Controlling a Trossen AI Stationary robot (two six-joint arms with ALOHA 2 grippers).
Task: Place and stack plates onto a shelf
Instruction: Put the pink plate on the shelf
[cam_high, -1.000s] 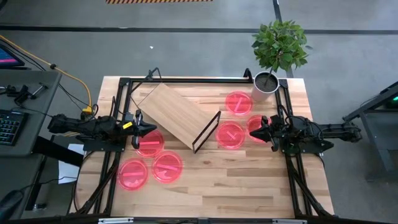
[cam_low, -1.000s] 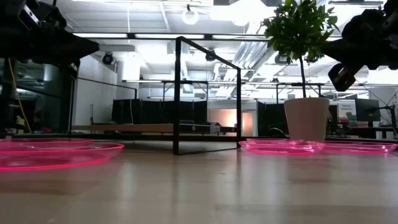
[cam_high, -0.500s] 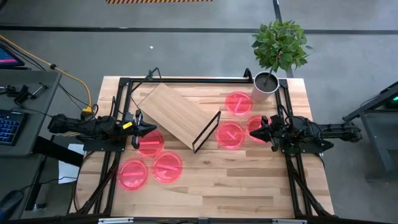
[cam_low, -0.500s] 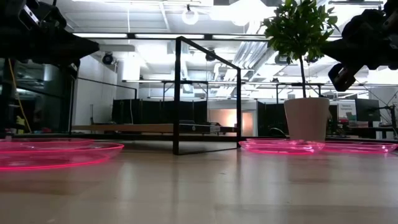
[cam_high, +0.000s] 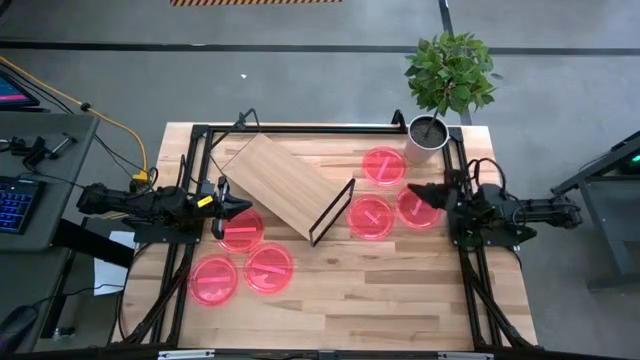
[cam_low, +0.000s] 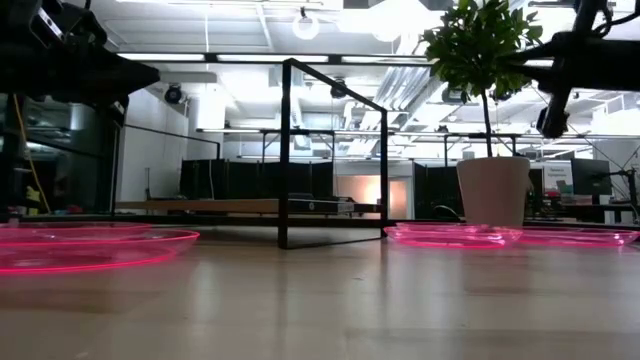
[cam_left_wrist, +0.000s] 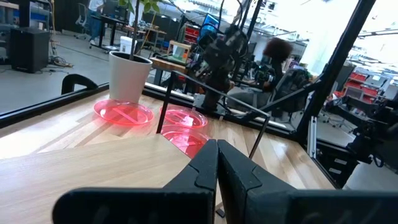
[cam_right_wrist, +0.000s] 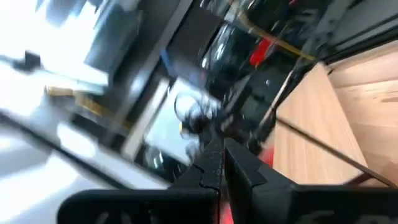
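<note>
A: While the left gripper (cam_high: 245, 207) hung shut and empty over the edge of a plate (cam_high: 240, 230) at the table's left side, where was the right one?

B: The right gripper (cam_high: 411, 187) sat raised near the right edge, its fingers (cam_right_wrist: 214, 163) pressed together on nothing, above another plate (cam_high: 415, 207).

A: And the rest of the plates?

B: Two (cam_high: 214, 279) (cam_high: 269, 267) lay at the front left, one (cam_high: 370, 216) just beside the shelf's black frame, one (cam_high: 384, 165) by the potted plant (cam_high: 440, 90).

A: The shelf (cam_high: 283, 184)?

B: It stood aslant on the tabletop (cam_high: 380, 290), its board bare.
</note>
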